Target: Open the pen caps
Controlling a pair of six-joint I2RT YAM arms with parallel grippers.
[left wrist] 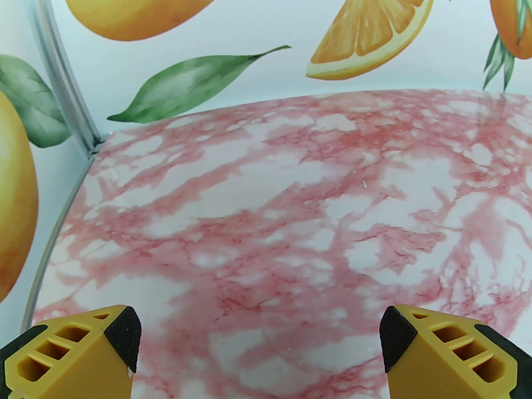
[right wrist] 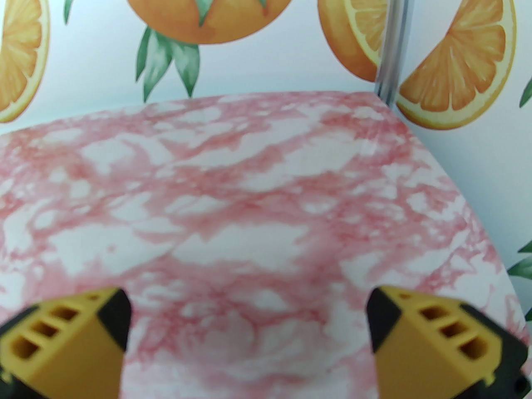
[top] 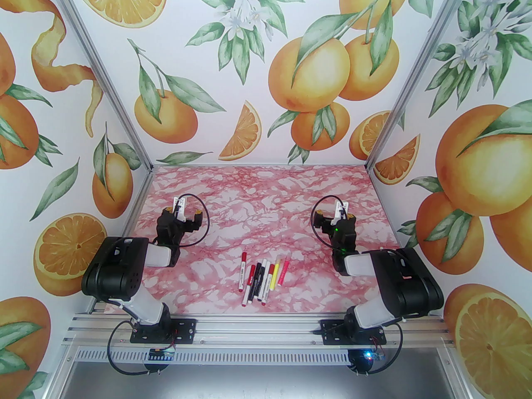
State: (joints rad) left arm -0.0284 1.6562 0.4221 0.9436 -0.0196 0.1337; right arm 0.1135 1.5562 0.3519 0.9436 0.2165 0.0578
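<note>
I count eight pens (top: 262, 280) on the pink-marbled counter (top: 257, 198). They lie side by side in a loose row near the front edge, midway between the two arms and well apart from both. Four have white barrels, two are black, one is yellow (top: 274, 275) and one is pink (top: 283, 273). The pen caps (top: 243, 258) sit on the far ends: I make out three red and at least one black. The rest are too small to tell.

I count two end effectors. The left end effector (top: 183, 211) hangs over the counter's left side with its fingers spread wide and nothing between them. The right end effector (top: 335, 214) hangs over the right side, likewise spread and empty.
</note>
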